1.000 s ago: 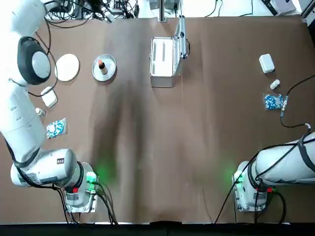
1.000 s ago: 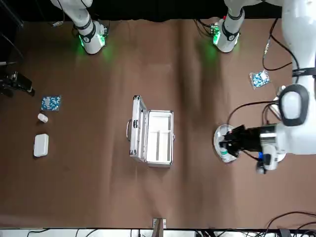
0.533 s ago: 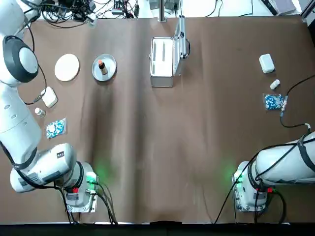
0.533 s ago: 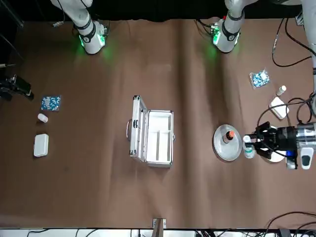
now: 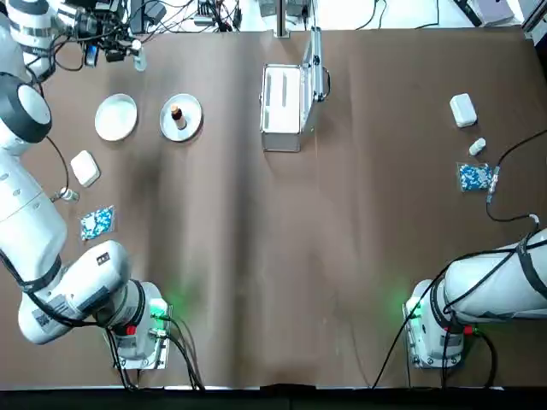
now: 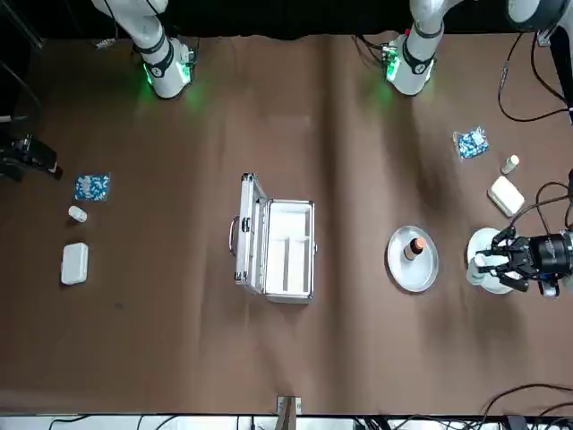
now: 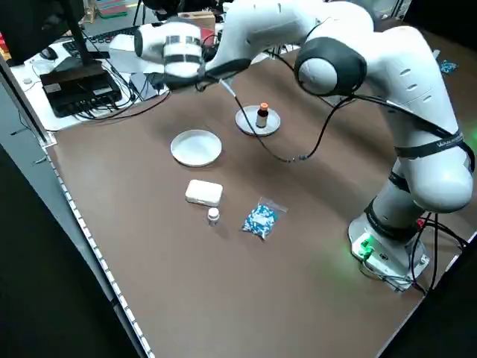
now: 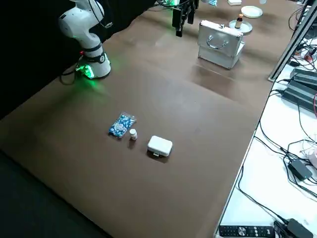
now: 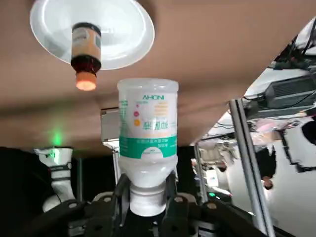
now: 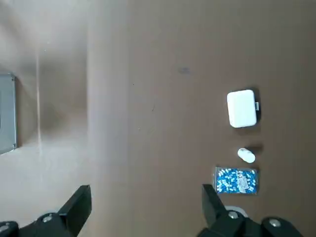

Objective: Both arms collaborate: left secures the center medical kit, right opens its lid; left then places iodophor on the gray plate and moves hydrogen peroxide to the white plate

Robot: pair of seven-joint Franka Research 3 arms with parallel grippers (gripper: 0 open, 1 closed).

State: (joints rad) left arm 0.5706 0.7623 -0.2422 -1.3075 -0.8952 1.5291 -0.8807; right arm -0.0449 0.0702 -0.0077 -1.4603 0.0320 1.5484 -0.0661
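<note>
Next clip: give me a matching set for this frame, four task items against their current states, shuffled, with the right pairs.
Things:
1. iodophor
2. hydrogen peroxide
3. lid
4. white plate

States:
A. raised open
B. nothing on it
C. clamped in the left gripper
D. standing on the gray plate

Pairs: 1-D, 2-C, 3-A, 4-B

brown iodophor (image 9: 85, 47), teal-banded hydrogen peroxide (image 9: 147, 133)

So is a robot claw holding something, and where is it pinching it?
Yes. The left claw pinches the small pale bottle with the teal-green label by its cap end. The right claw is open and holds nothing.
</note>
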